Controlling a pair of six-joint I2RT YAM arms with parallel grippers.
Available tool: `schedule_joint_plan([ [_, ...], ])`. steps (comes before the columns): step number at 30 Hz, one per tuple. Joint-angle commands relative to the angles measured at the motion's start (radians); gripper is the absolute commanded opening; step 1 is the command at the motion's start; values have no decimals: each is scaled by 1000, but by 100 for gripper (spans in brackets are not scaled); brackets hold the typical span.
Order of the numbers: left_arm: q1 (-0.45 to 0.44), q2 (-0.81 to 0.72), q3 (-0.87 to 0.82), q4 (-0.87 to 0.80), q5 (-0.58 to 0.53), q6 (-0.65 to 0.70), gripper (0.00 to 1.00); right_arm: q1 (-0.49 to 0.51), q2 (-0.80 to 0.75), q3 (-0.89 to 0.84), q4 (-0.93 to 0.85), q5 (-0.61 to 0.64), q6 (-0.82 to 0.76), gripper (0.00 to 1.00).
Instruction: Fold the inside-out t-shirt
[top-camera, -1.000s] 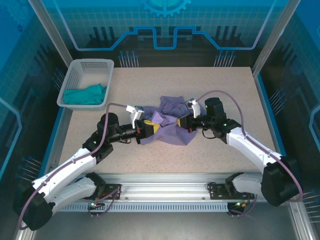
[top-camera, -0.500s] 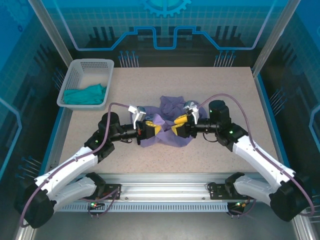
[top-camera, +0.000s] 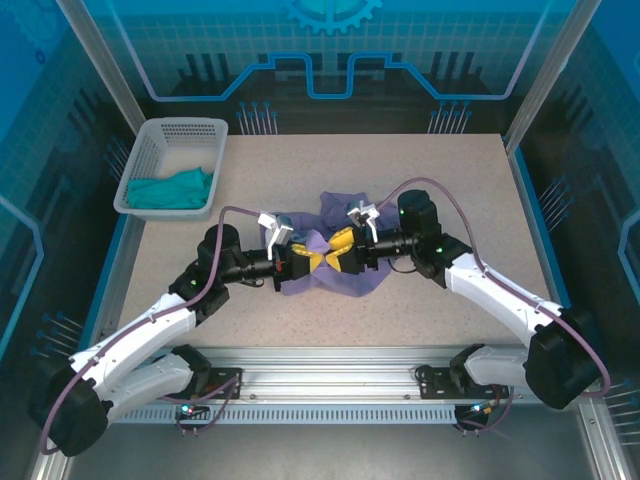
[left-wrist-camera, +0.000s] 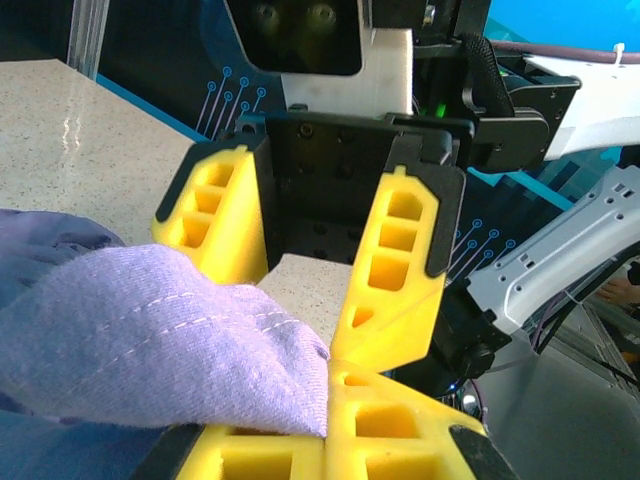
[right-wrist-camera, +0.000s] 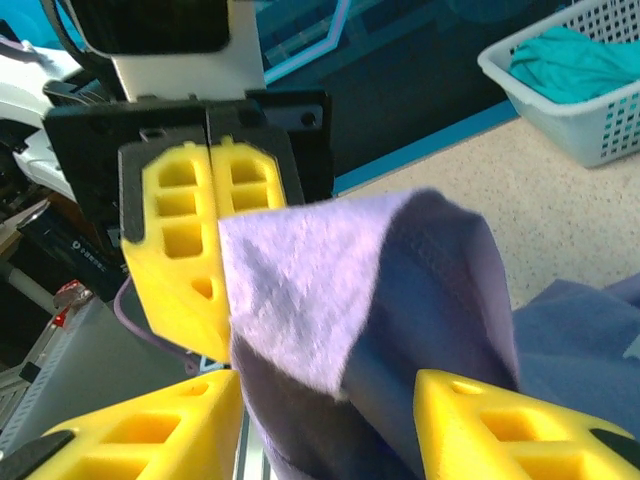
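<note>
The inside-out t-shirt (top-camera: 336, 212) lies crumpled in a lavender heap at the middle of the table. My left gripper (top-camera: 303, 260) comes at it from the left and is shut on a stitched edge of the cloth (left-wrist-camera: 180, 330); its yellow fingers meet at the pinch (left-wrist-camera: 335, 375). My right gripper (top-camera: 340, 250) faces it tip to tip, open. In the right wrist view a hanging fold of the t-shirt (right-wrist-camera: 340, 290) drops between the spread jaws of my right gripper (right-wrist-camera: 330, 405), and the shut left gripper (right-wrist-camera: 205, 250) holds that fold's top corner.
A white basket (top-camera: 160, 140) with a teal garment (top-camera: 172, 188) stands at the table's back left; the basket (right-wrist-camera: 590, 110) also appears in the right wrist view. Bare speckled tabletop (top-camera: 460, 190) surrounds the heap. A metal rail (top-camera: 320, 365) runs along the near edge.
My right gripper has opened, letting go of the cloth, and has moved left until its tips face the left gripper. The left gripper has kept its grip and place.
</note>
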Motion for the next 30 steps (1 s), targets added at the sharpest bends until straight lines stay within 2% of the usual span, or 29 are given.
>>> schedule_joint_plan([
  [1,7,-1,-7,11,31,33,0,11,18,55,20,-33,5,49],
  [3,7,-1,-7,9,30,33,0,11,26,61,19,-44,5,48],
  [5,7,-1,-8,7,26,33,0,13,29,63,24,-62,6,41],
  [9,7,-1,-9,-17,-8,49,0,13,11,59,11,-79,3,12],
  [12,8,0,-9,-58,-77,67,3,13,-20,63,-52,-70,-16,0],
  [14,7,9,-1,-102,-130,91,7,18,-39,70,-79,-55,-8,0],
  [18,4,32,28,-203,-242,135,25,79,-32,151,-219,36,-10,0],
  [21,-6,23,26,-243,-312,154,35,124,-6,208,-300,98,5,0],
  [27,-21,-62,-22,-236,-343,158,51,136,36,253,-348,174,58,0],
  [30,-26,-100,-32,-244,-368,155,55,132,58,283,-395,192,49,0],
])
